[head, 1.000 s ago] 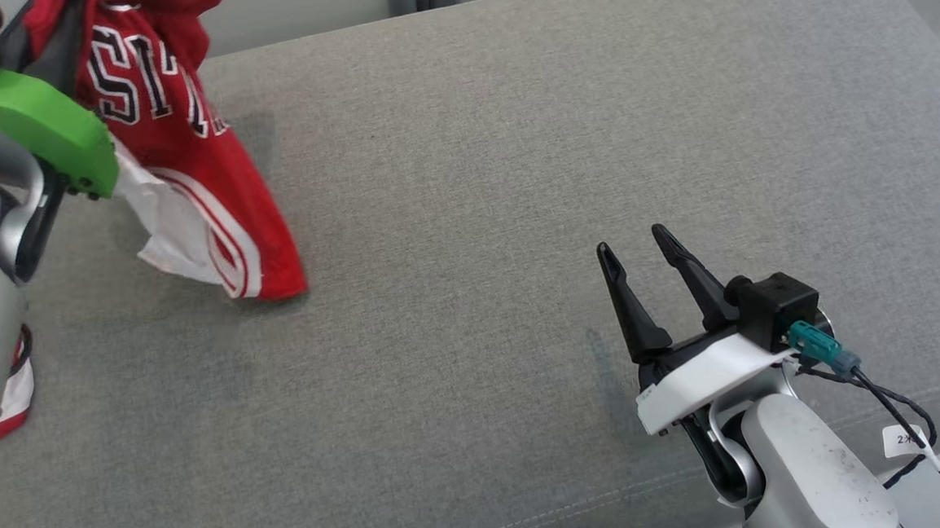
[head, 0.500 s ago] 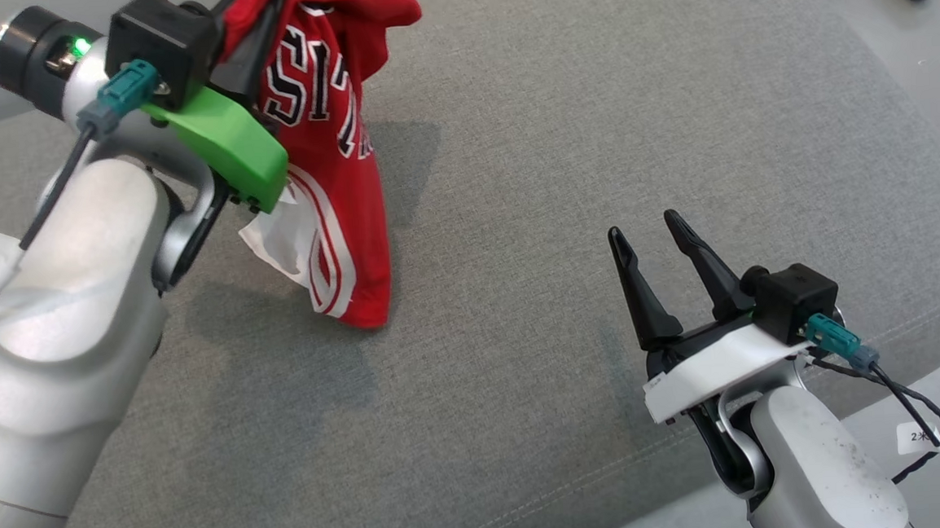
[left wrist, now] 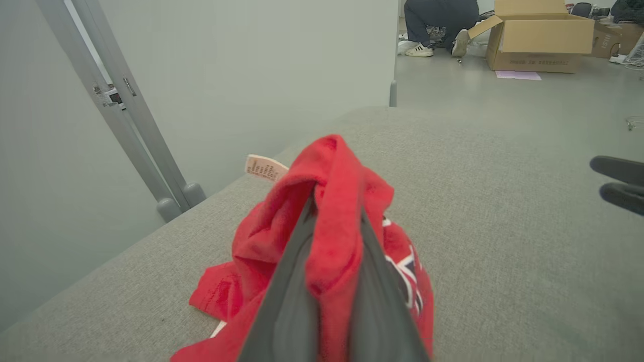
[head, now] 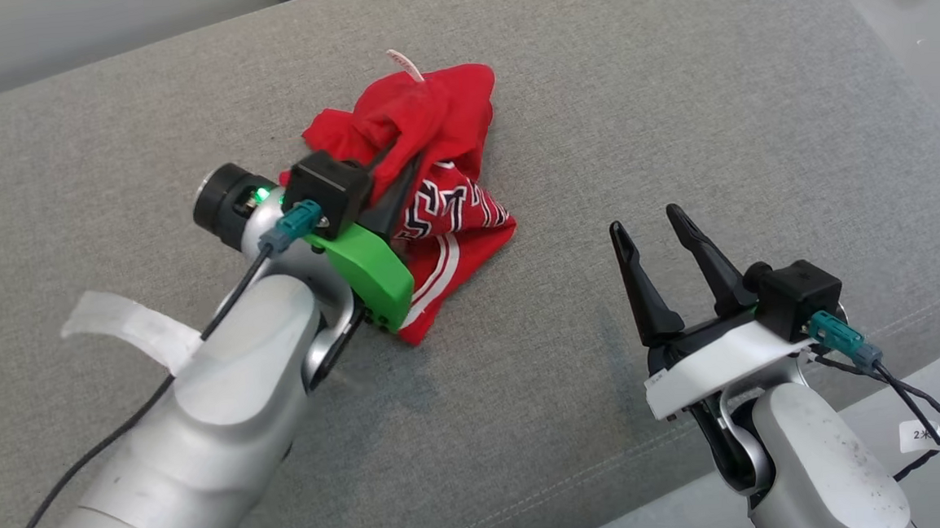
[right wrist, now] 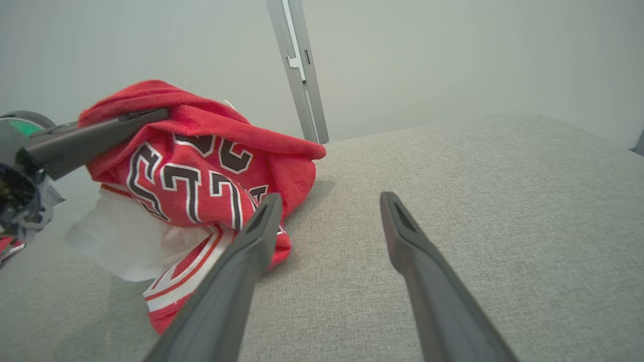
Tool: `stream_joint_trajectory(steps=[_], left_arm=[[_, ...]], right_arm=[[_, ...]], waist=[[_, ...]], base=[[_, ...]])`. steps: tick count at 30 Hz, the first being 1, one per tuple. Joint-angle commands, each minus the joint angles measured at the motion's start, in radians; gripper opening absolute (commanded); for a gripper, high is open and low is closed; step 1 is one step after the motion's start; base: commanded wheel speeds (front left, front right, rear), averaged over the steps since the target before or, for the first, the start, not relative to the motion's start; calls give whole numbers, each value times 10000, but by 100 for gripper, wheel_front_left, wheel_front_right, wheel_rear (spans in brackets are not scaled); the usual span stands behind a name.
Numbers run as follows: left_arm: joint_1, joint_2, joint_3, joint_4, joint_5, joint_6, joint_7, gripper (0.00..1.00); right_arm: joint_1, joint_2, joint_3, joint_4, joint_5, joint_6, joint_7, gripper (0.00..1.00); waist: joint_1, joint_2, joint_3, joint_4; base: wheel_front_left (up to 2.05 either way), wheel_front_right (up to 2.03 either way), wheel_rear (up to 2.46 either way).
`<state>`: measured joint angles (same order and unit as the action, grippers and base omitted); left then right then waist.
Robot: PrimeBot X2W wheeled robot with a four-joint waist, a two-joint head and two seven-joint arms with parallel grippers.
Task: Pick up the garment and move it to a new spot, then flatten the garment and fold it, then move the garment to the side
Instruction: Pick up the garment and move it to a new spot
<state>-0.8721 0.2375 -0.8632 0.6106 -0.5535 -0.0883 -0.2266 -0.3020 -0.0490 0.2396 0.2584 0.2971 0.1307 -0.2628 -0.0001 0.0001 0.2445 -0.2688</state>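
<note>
Pinching a bunched ridge of the red jersey (head: 444, 110) with the left tool (head: 403, 174), clamped shut on the cloth so the heap could travel as one. Rested most of the jersey in a crumpled pile near the middle of the grey cushion (head: 671, 80), lettering and white trim showing on the near side, care label (head: 405, 62) sticking up at the far edge. Held the right tool (head: 645, 222) spread wide and empty, well apart to the jersey's right, probably readied to take a second edge for flattening. Judged the move nearly done; spreading and folding not yet begun.
</note>
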Motion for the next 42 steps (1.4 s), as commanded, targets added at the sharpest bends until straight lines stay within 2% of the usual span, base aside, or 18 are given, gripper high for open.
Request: stream_joint_trajectory(steps=[1,3,4,5,8,13,25,32,42], left_arm=[[128,-184,-40,232,-18,-70,-128,0],[267,-450,-159,599,-53,-129,-218,0],[321,-582,-198,749,-69,-155,-255,34],[384,-704,-257,918,-69,-182,-295,100],[452,-977,-245,1188,-139,-256,-360,100],[674,-1057,123,1009,-148,-319,-384,100],[2457,-605,1113,432,230,-186,-375,100],[2879,-422,1412,1390,95,-249,-376,100],[2240,-590,1392,3053,-199,-404,-376,100]], right_arm=[[-48,-26,13,18,-51,1,-36,100],[-80,-28,55,36,-39,1,-36,100],[-86,-28,85,62,-42,1,-36,100],[-92,-26,123,83,-31,1,-36,100],[-53,-32,134,132,-37,1,-36,100],[171,-29,52,184,-122,1,-36,100],[455,-29,0,101,-273,1,-36,100],[324,-29,147,112,-265,1,-36,100],[134,-29,198,94,-226,1,-36,100]], waist=[[1,-1,-14,122],[1,-1,-44,205],[1,-1,-70,246],[1,-1,-99,271],[1,-1,-225,368],[1,-1,-480,614],[1,-1,-830,996],[1,-1,-728,941],[1,-1,-359,436]], base=[[0,0,0],[0,0,0],[0,0,0],[0,0,0],[0,0,0],[0,0,0],[0,0,0],[0,0,0],[0,0,0]])
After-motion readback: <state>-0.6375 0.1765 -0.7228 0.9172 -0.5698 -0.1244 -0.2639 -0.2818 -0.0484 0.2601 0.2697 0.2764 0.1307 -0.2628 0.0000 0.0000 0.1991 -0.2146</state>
